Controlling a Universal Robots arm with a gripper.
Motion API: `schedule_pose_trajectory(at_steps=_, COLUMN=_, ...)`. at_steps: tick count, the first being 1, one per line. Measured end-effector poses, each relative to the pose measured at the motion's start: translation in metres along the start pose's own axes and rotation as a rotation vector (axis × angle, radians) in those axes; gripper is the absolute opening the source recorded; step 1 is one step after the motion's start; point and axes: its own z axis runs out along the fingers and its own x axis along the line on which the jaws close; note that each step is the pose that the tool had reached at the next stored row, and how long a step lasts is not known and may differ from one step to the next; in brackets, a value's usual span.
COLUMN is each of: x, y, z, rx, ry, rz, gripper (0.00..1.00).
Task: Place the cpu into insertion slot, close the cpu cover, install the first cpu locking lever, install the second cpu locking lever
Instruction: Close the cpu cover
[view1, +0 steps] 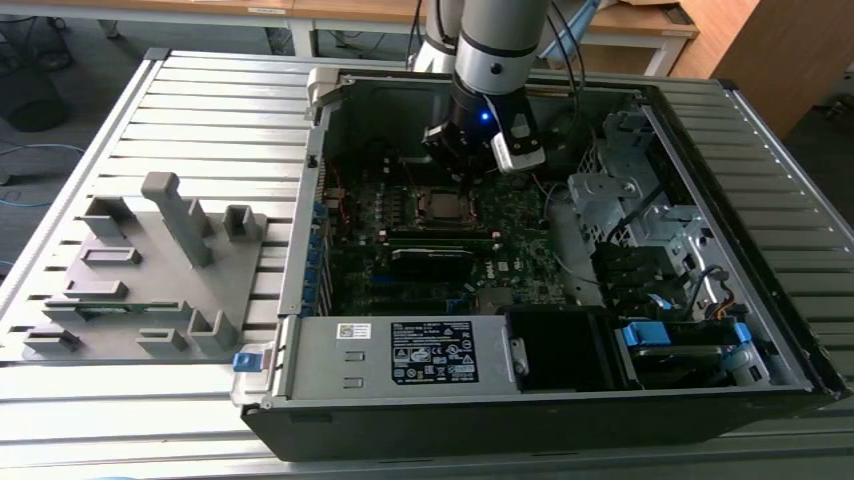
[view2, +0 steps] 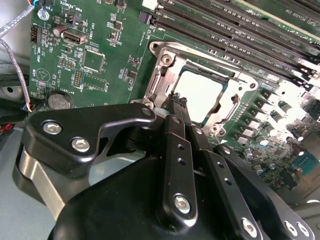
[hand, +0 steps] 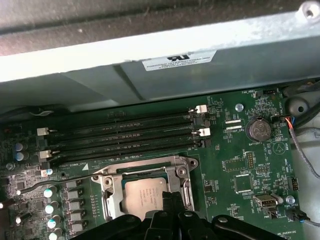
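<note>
Cpu (view2: 200, 92), one, seated in the one insertion slot (view2: 161, 59); one cpu cover (view2: 234, 95) lies flat over slot. Gripper (view2: 176, 100), fingers pinched together, at slot's edge; four mem. slots (hand: 125, 132) beside slot.

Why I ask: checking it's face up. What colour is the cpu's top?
Silver-grey; the cpu shows best in the second wrist view.

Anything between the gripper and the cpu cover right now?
Nothing visible. In the second wrist view the gripper is at the edge of the cpu cover, which lies over the cpu.
</note>
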Motion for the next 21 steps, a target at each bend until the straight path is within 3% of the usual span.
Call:
schedule_pose_trajectory(at_steps=9, x=0.0030, y=-0.0005, z=0.0009, rx=-0.0005, ry=-0.0041, rz=0.000, gripper=0.11)
schedule_pose_trajectory(at_steps=19, x=0.0030, y=-0.0005, z=0.0020, rx=-0.0007, ry=-0.0042, rz=0.000, gripper=0.11)
schedule_pose_trajectory(at_steps=21, x=0.0030, y=-0.0007, z=0.0057, rx=-0.0007, ry=-0.0042, rz=0.000, gripper=0.11)
